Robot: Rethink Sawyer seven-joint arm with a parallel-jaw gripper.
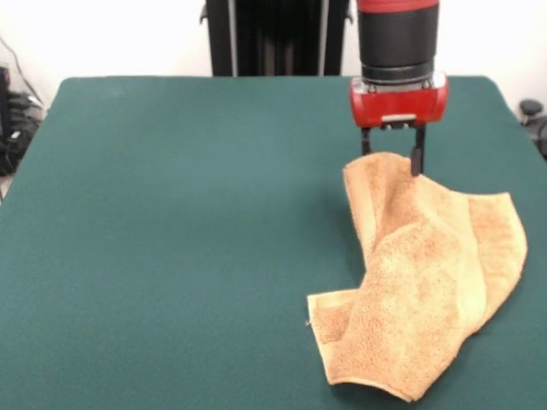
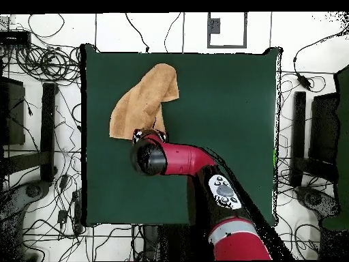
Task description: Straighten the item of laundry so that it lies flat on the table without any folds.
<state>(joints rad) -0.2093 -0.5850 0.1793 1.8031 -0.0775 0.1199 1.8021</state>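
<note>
The item of laundry is an orange-tan terry towel lying crumpled and folded over itself on the right part of the green table. One end trails toward the front edge, and a flat corner pokes out at the lower left. My gripper hangs over the towel's far edge, open, with one finger on each side of a raised fold. The towel hides the tip of one finger. In the overhead view the towel lies near the table's upper left, and the red arm covers part of the gripper.
Bare green cloth spreads wide to the left of the towel in the front view. The towel's right side lies close to the table's right edge. Cables and stands surround the table on the floor.
</note>
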